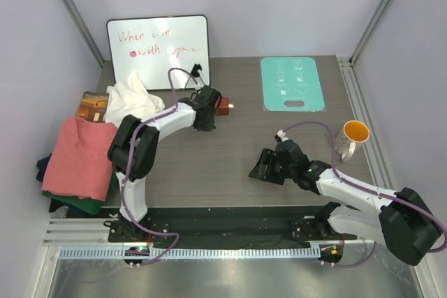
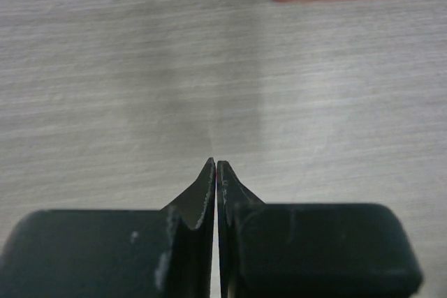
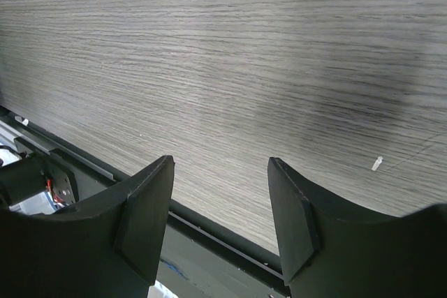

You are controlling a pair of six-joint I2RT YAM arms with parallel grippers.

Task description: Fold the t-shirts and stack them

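t-shirts (image 1: 70, 172) lie heaped at the frame's left, at the worktop (image 1: 230, 155) edge: crumpled white one (image 1: 129, 99) uppermost, flat salmon-pink one (image 1: 82, 151) over dark green (image 1: 80, 205) and navy (image 1: 43, 165). i see left jaws clenched empty, right jaws released.

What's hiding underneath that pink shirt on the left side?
Under the pink shirt, a dark green shirt and a navy shirt peek out at its edges. The rest of them is covered.

Counter (image 1: 230, 165): grey wood-grain, matt. Salmon-pink t-shirt (image 1: 78, 155), white t-shirt (image 1: 129, 99): soft creased cloth. Left fingers (image 2: 199, 204): matt black plastic, scuffed. Mug (image 1: 351, 139): glossy.
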